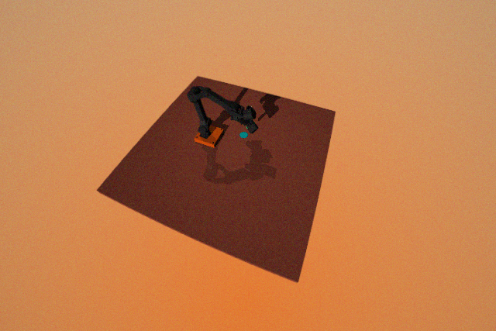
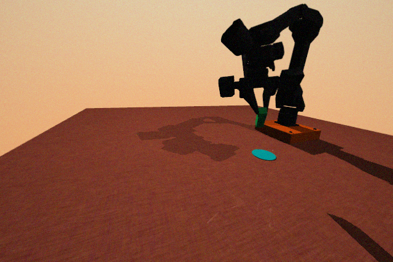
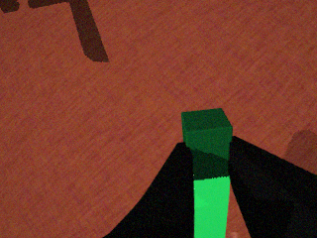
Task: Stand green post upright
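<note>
you had the green post [image 1: 246, 128] [image 2: 261, 118] [image 3: 210, 203] pinched between the 2 fingers of your gripper [image 2: 262, 110] [image 3: 206, 150], with the cyan circle [image 1: 243, 134] [image 2: 264, 154] lying bare on the dark red mat [image 1: 224, 215] [image 2: 152, 196] [image 3: 99, 119], near the gripper but off to one side of it. the step in hand looked like the carry and the turning upright, with the set-down not yet done. in the exterior view the post hung below your fingertips close to upright, with a slight lean, and its lower end seemed to be held above the mat, though you could not tell by how much. the next move, as i judged it, called for you to take out the rest of that lean, bring the gripper across until the post was over the circle, then lower it straight and open the 2 fingers only once its foot sat flat. letting go with a tilt left in could have tipped it. the post was a plain, square-sided bar, bright green on the lit stretch of its long face and dark green towards the end beyond your fingers, where shade fell. it looked rigid, and small beside the arm.
</note>
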`<action>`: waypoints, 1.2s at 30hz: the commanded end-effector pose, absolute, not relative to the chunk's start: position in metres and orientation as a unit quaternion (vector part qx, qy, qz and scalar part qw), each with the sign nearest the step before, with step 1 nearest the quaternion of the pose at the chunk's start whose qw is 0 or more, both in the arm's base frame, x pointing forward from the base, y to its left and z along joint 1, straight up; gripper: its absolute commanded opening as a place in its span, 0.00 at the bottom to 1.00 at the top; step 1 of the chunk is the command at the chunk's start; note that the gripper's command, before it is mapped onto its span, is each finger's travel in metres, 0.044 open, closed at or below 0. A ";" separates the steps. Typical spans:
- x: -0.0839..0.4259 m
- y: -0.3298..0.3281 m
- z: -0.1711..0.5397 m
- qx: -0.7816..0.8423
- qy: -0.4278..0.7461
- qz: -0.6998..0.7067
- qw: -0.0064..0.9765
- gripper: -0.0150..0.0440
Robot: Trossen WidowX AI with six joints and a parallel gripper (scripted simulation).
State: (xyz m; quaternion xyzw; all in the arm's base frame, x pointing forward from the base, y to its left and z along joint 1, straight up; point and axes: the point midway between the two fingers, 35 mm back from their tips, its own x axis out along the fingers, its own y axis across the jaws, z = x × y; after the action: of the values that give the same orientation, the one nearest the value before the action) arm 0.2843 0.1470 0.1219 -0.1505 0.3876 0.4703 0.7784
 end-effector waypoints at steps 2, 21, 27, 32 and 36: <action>0.285 0.147 0.123 -0.140 0.375 0.475 0.784 0.29; 0.287 0.144 0.123 -0.113 0.336 0.487 0.798 0.29; 0.287 0.143 0.124 -0.105 0.324 0.491 0.802 0.29; 0.287 0.142 0.124 -0.099 0.313 0.494 0.805 0.29; 0.286 0.141 0.124 -0.094 0.305 0.497 0.807 0.29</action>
State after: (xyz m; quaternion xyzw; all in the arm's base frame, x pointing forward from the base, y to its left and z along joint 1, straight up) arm 0.2865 0.1411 0.1229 -0.1002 0.3134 0.4937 0.8050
